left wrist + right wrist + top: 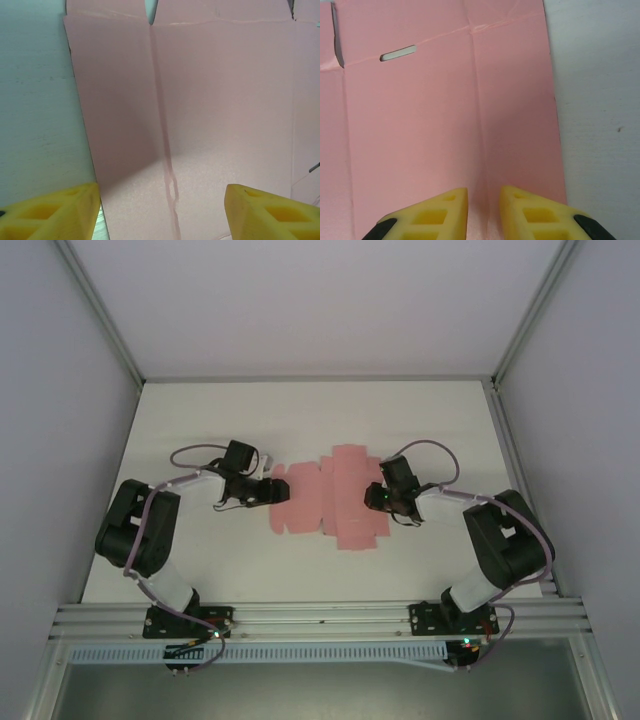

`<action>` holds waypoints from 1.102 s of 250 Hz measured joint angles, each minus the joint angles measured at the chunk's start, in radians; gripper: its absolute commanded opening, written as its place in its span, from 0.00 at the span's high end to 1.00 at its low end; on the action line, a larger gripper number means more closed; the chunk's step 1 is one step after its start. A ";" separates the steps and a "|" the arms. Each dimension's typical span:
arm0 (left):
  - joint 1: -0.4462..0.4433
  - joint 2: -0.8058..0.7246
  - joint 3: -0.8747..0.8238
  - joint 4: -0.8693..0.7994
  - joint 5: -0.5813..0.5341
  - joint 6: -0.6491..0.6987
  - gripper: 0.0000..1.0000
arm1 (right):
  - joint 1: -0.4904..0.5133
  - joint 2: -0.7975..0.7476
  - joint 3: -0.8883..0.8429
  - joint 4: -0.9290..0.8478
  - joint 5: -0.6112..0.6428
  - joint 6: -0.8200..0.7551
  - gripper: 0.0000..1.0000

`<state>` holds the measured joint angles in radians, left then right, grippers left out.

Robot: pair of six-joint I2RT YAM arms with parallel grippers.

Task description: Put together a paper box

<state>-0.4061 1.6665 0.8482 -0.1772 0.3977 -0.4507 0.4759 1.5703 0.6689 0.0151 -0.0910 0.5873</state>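
Note:
The paper box (322,502) is a flat pink die-cut sheet with flaps and creases, lying mid-table. My left gripper (264,490) rests at its left edge and is partly open. In the left wrist view its yellow fingers (55,210) straddle a long crease in the sheet (220,100), and the flap left of that crease looks shaded and slightly lifted. My right gripper (378,498) sits over the sheet's right side. Its fingers (435,212) are drawn close together on the crease of the sheet (415,125), with only the flat sheet showing in the narrow gap.
Bare white table (200,420) surrounds the sheet, enclosed by grey walls and an aluminium frame (320,615) at the near edge. A small slot (398,52) is cut in the sheet near its far fold. The sheet's right edge borders bare table (600,125).

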 measured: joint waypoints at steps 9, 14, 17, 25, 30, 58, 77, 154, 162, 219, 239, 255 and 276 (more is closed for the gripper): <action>0.000 -0.004 0.000 -0.005 -0.014 0.000 0.32 | 0.000 0.000 -0.001 0.000 0.000 0.000 0.75; 0.000 -0.006 0.000 -0.010 -0.021 0.000 0.32 | 0.000 0.000 -0.001 0.000 0.000 0.000 0.75; -0.001 -0.008 0.000 -0.011 -0.026 0.000 0.32 | 0.000 0.000 -0.001 0.000 0.000 0.000 0.75; -0.001 -0.011 -0.002 -0.016 -0.035 0.000 0.32 | 0.000 0.000 -0.001 0.000 0.000 0.000 0.75; -0.002 -0.011 -0.003 -0.018 -0.038 0.000 0.32 | 0.000 0.000 -0.001 0.000 0.000 0.000 0.75; -0.002 -0.011 -0.006 -0.014 -0.040 0.000 0.34 | 0.000 -0.001 -0.001 0.000 0.000 0.000 0.75; -0.002 -0.011 -0.006 -0.013 -0.039 0.000 0.34 | 0.000 -0.001 -0.001 0.000 0.000 0.000 0.75; -0.003 -0.007 -0.027 0.067 0.072 -0.011 0.41 | 0.000 0.000 -0.001 0.003 -0.007 0.000 0.75; -0.003 -0.008 -0.033 0.081 0.088 -0.014 0.41 | 0.000 0.000 -0.002 0.005 -0.007 0.000 0.75; -0.003 -0.102 -0.088 0.190 0.189 -0.050 0.43 | -0.001 -0.003 -0.013 0.023 -0.010 0.000 0.75; -0.003 -0.125 -0.094 0.233 0.206 -0.064 0.46 | -0.001 -0.006 -0.019 0.031 -0.011 0.000 0.75; -0.003 -0.125 -0.091 0.244 0.192 -0.066 0.47 | -0.001 -0.008 -0.025 0.037 -0.011 0.000 0.75; -0.003 -0.109 -0.075 0.212 0.143 -0.058 0.48 | -0.001 -0.009 -0.025 0.039 -0.012 0.000 0.75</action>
<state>-0.4095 1.5570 0.7731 0.0345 0.5404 -0.5091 0.4751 1.5612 0.6437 0.0536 -0.1028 0.5877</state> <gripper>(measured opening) 0.527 0.248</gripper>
